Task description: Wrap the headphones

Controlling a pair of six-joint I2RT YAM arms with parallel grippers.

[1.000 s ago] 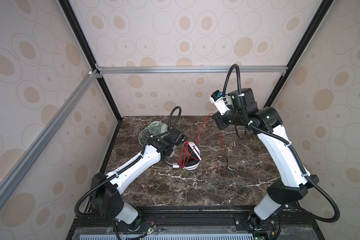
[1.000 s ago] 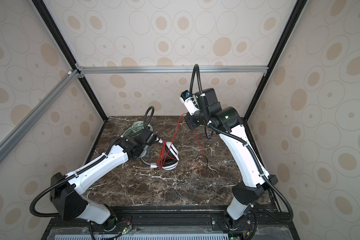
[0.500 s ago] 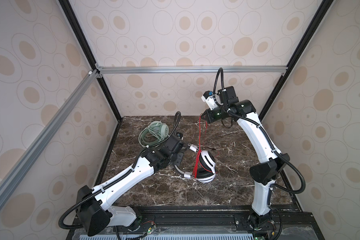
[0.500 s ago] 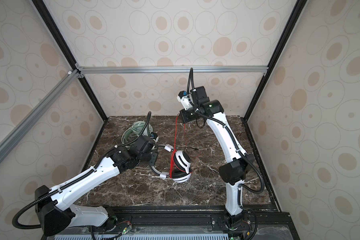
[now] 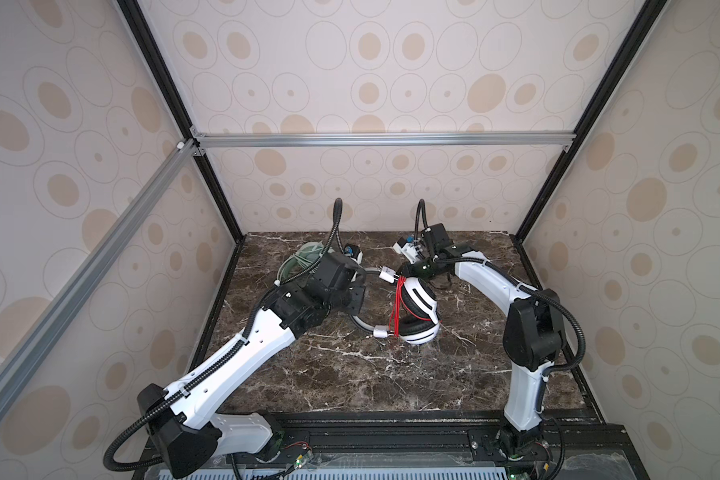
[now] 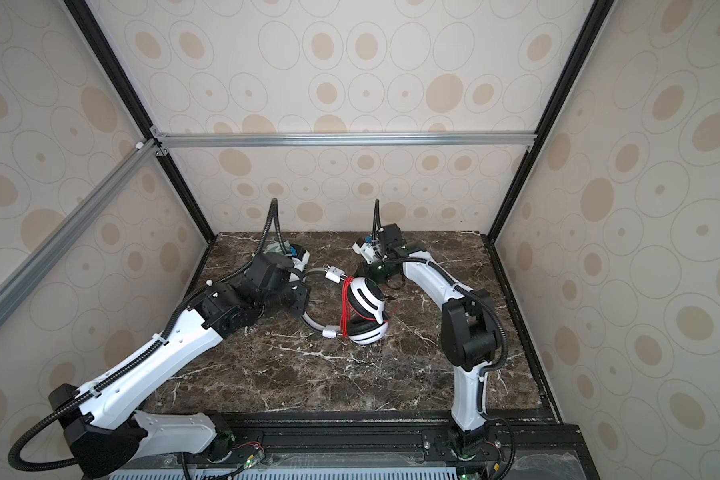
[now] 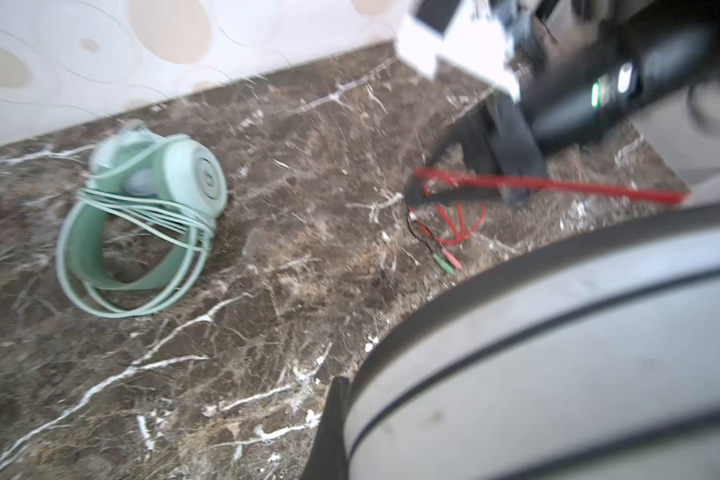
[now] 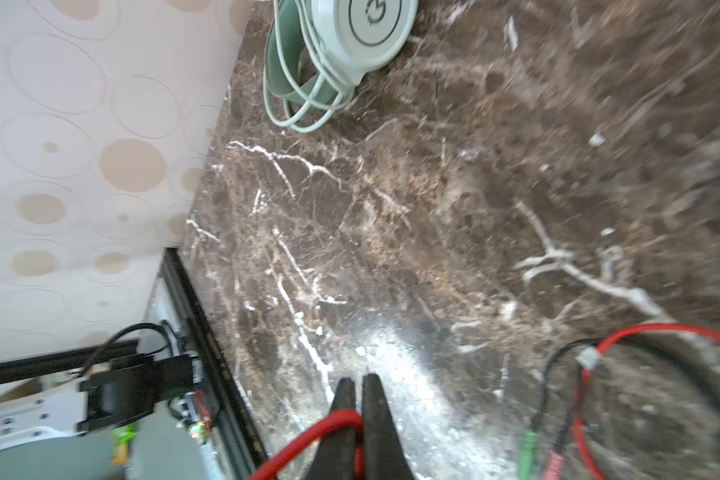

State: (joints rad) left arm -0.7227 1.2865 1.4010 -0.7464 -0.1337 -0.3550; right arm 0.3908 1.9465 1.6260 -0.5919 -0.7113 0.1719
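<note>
Mint green headphones (image 7: 150, 208) lay cable-wound at the surface's (image 5: 350, 374) eleven o'clock, left pincer (image 5: 355, 300) clenched on the grey headband (image 5: 362, 327) of the white-and-black headphones (image 5: 418, 309) at centre, red cable (image 5: 396, 307) looped round them, right pincer (image 8: 359, 380) at their one o'clock pinched that cable.

Mint headphones (image 5: 302, 255) half-hidden behind left arm (image 5: 267, 345) (both top views); red cable (image 7: 558, 185) blurred.
</note>
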